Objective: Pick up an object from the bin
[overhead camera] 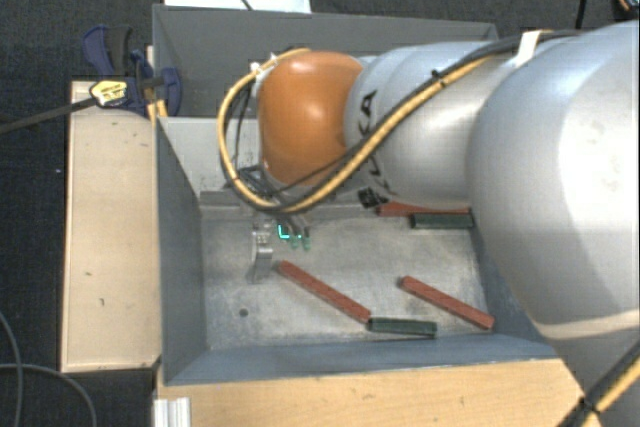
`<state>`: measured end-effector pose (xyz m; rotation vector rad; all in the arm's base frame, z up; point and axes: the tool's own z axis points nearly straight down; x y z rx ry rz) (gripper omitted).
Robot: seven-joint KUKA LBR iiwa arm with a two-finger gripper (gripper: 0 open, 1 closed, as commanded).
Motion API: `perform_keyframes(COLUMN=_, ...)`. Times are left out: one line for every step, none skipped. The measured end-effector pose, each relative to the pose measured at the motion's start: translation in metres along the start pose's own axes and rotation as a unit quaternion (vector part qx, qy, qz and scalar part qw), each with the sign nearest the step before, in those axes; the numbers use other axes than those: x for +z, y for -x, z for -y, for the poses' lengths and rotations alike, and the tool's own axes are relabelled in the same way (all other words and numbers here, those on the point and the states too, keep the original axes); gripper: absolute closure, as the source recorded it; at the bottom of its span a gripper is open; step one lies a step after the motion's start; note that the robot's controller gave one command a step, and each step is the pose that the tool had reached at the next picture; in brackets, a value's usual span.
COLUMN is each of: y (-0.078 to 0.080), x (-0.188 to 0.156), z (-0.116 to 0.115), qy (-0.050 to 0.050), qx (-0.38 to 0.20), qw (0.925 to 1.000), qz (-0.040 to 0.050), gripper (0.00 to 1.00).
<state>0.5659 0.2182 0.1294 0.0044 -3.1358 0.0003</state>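
Observation:
My gripper [263, 260] hangs low over the bin's left part, under the orange wrist cover, its tip close to the floor. Just to its right begins a long red-brown strip [322, 291], lying flat and slanting toward the front. A dark green bar [402, 326] lies at the strip's far end, by the front wall. The gripper's tip stands beside the strip's left end, apart from it by a small gap. Nothing shows in the gripper.
A second red-brown strip [446, 303] lies at the front right. Another red-brown strip [420, 209] and a dark green bar [440, 222] lie at the back wall, partly under the arm. The arm covers the bin's right and back.

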Motion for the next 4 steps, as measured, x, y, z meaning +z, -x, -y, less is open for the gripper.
perform_keyframes(y=-0.032, x=0.063, z=0.056, qy=-0.002, qx=-0.032, qw=0.9995, qz=-0.0007, gripper=0.0)
perform_keyframes(y=-0.051, x=0.06, z=0.113, qy=-0.001, qx=-0.139, qw=0.9902, qz=0.0023, gripper=0.0)
perform_keyframes(y=-0.051, x=0.059, z=0.11, qy=0.0, qx=-0.137, qw=0.9906, qz=0.0026, gripper=1.0)
perform_keyframes(y=-0.04, x=-0.102, z=0.128, qy=-0.001, qx=-0.191, qw=0.9815, qz=0.0087, gripper=1.0)
